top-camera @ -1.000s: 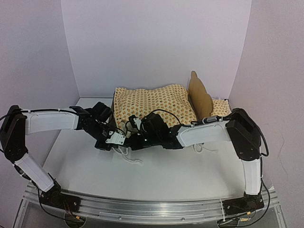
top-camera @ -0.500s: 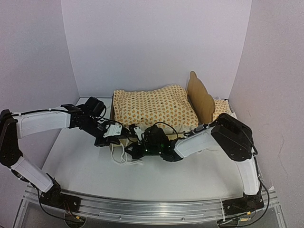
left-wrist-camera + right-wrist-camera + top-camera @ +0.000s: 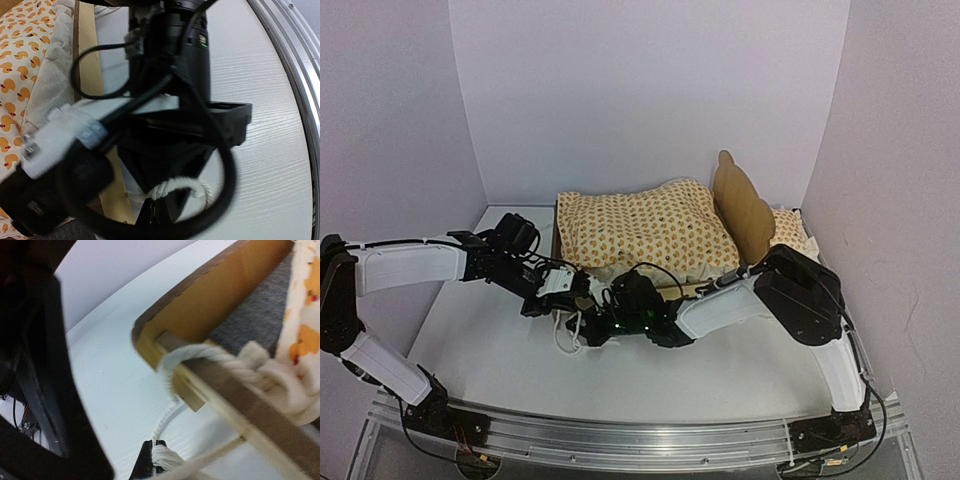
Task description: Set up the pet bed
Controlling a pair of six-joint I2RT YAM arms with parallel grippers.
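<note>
The pet bed (image 3: 623, 284) stands at the back, with its cloud-shaped headboard (image 3: 741, 206) on the right. A duck-patterned cushion (image 3: 645, 227) lies on it. A white rope (image 3: 569, 334) loops over the wooden rail (image 3: 235, 390) at the footboard corner (image 3: 165, 335) and trails onto the table. My left gripper (image 3: 152, 207) is shut on one bend of this rope (image 3: 186, 188), next to the side rail (image 3: 88, 55). My right gripper (image 3: 156, 460) is shut on another stretch of rope (image 3: 172, 459) below the corner. The two grippers (image 3: 582, 302) (image 3: 590, 326) sit close together there.
The grey fabric base (image 3: 260, 315) shows under the cushion's ruffle (image 3: 272, 375). The right arm's black body and cables (image 3: 175, 75) fill the left wrist view. A small matching pillow (image 3: 786, 228) lies behind the headboard. White walls close in the table (image 3: 720, 365); a metal rail (image 3: 640, 440) runs along its front.
The right arm has folded and reached further left and forward, taking the rope with it. The left gripper has risen slightly. Both stay shut.
</note>
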